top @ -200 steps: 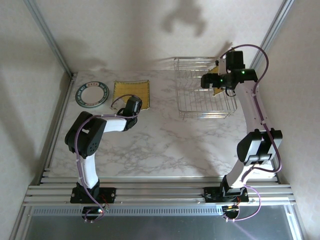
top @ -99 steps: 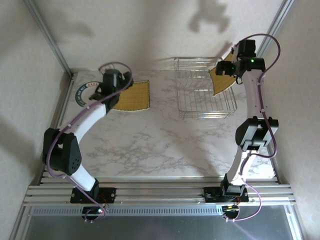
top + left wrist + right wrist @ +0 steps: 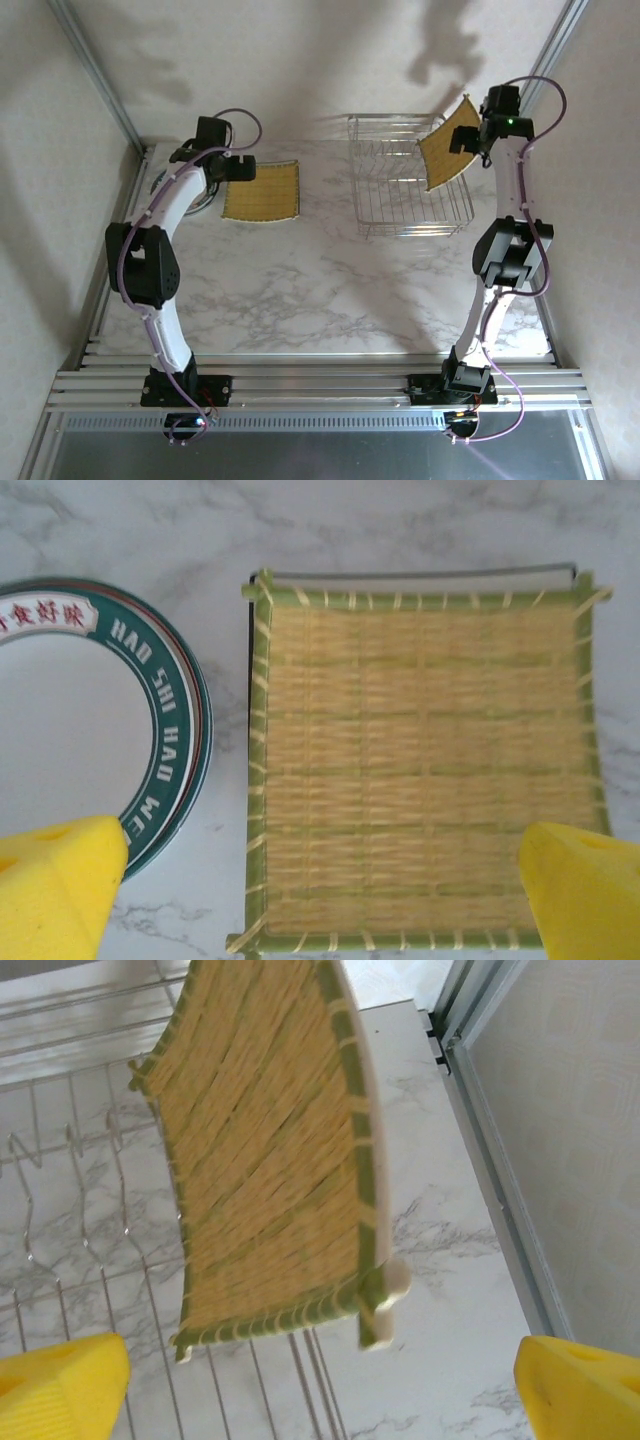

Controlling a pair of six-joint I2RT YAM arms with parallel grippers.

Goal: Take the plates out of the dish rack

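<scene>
Top view, left arm: it is reaching long toward the far left, with the left fingers point(image 3: 238, 166) hanging over the flat mustard-yellow woven square plate point(image 3: 262, 192) on the white marbled table point(image 3: 330, 290).
Top view, right arm: it is stretching tall at the far right. The right fingers point(image 3: 464, 139) are sitting just beside the tilted mustard-yellow woven square plate point(image 3: 445, 150) at the right end of the silver wire dish rack point(image 3: 400, 215).
Left wrist view, fingers: the left fingers point(image 3: 60, 880) are spreading wide and gripping nothing.
Left wrist view, placement: the flat mustard-yellow woven square plate point(image 3: 420, 770) is lying just beside the round white plate with a teal lettered rim point(image 3: 165, 750). This is probably serving as the unloading spot.
Right wrist view, fingers: the right fingers point(image 3: 60, 1380) are also spreading wide, touching nothing.
Right wrist view, plate: the tilted mustard-yellow woven square plate point(image 3: 265, 1170) is leaning on edge over the silver wire dish rack point(image 3: 80, 1160). What is propping it I cannot tell.
Judgement: this plate is waiting to be gripped.
</scene>
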